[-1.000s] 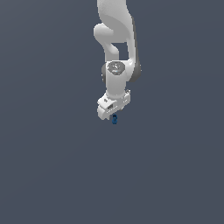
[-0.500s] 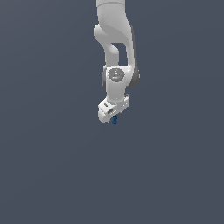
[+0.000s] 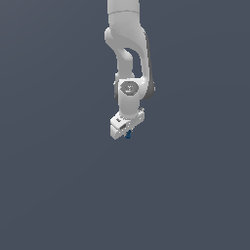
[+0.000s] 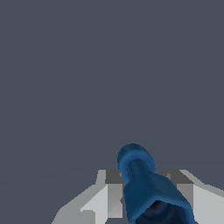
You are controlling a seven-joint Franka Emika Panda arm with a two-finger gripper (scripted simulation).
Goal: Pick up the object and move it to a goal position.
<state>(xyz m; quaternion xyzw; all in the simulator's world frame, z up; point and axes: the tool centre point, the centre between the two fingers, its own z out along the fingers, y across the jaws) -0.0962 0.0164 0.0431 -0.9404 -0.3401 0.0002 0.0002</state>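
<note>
Object [image 4: 146, 190]: dark-blue piece, long axis running out from gripper [image 4: 148, 183] between grey fingertips [image 4: 114, 177]; rounded knob at far end, body flaring wider toward gripper. Glossy, uniform blue. In exterior view, object [image 3: 128, 135] shows as tiny blue speck under white gripper [image 3: 128, 132], pointing downward. Gripper not yet clamped on object, fingers open. Desk edges not distinguishable; plain grey surround.
</note>
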